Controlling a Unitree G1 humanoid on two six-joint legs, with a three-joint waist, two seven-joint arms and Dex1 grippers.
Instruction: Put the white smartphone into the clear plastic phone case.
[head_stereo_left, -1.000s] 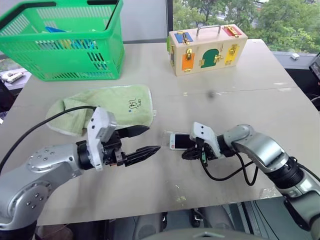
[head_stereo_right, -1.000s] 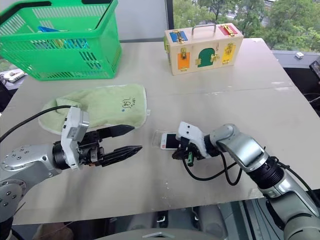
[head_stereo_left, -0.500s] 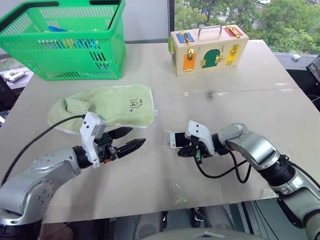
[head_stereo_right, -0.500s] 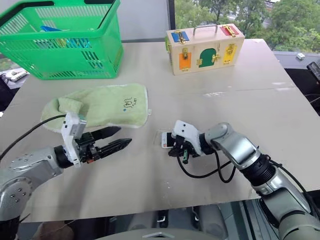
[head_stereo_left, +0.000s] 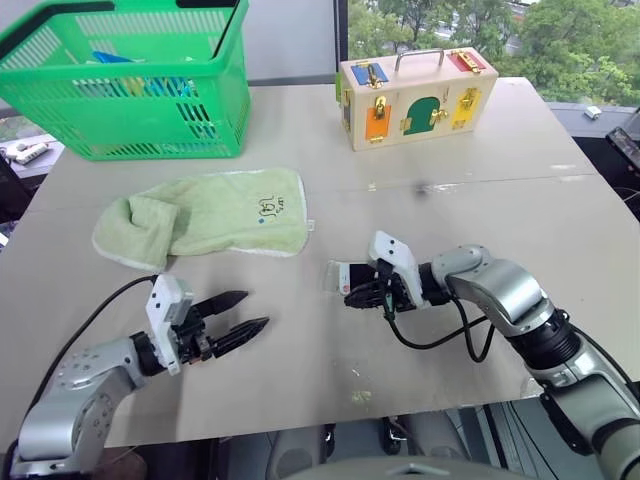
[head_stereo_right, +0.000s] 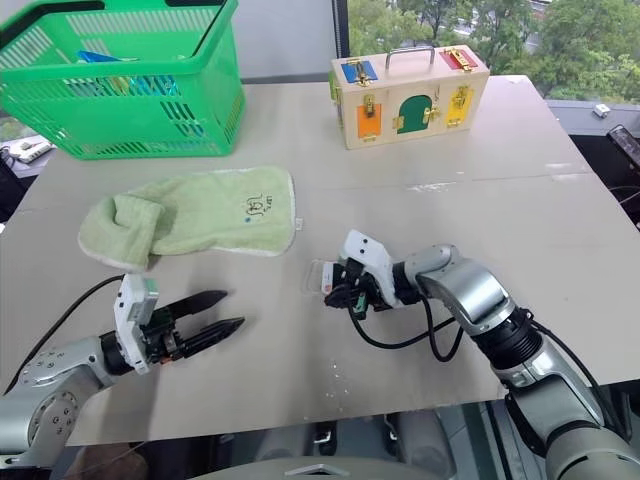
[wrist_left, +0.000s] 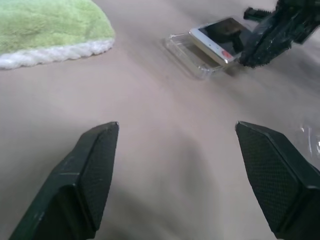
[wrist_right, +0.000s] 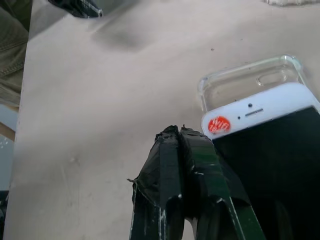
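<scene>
- Writing: phone (wrist_right: 265, 125) carried a round red sticker (wrist_right: 218, 124) w/ white lettering, looked like "WiFi" but not fully legible. Towel (head_stereo_left: 215, 212) bore a small dark printed logo (head_stereo_left: 268, 207), too small to read.
- Counts: 1 phone, 1 case (wrist_right: 250, 80), 1 towel, 1 green basket (head_stereo_left: 130, 85), 1 wooden latch box (head_stereo_left: 415, 95), 2 grippers.
- Phone: white bezel, black screen up, lay flat on table (head_stereo_left: 300, 380) near centre, partly over the case; its sticker end sat short of the case's far end, so the case's camera-cutout end stuck out bare past it. Not seated in the rim as far as could be told.
- Case: clear shell flat on table, at 9 o'clock of the phone in the head views, at about 5 o'clock of the towel.
- R gripper (wrist_right: 182, 137): fingers pressed together, nothing between them, tips at the phone's sticker corner, touching or just beside its edge; can't tell which.
- L gripper (head_stereo_left: 240, 318): fingers spread apart, empty, low over the table at 6 o'clock of the towel, well apart from phone and case, pointing toward them.
- Basket at 11 o'clock corner of table, w/ blue items inside, unreadable.
- Latch box at 12–1 o'clock, metal handle on top, coloured doors (blue, orange, green, yellow, red) w/ brass latches.
</scene>
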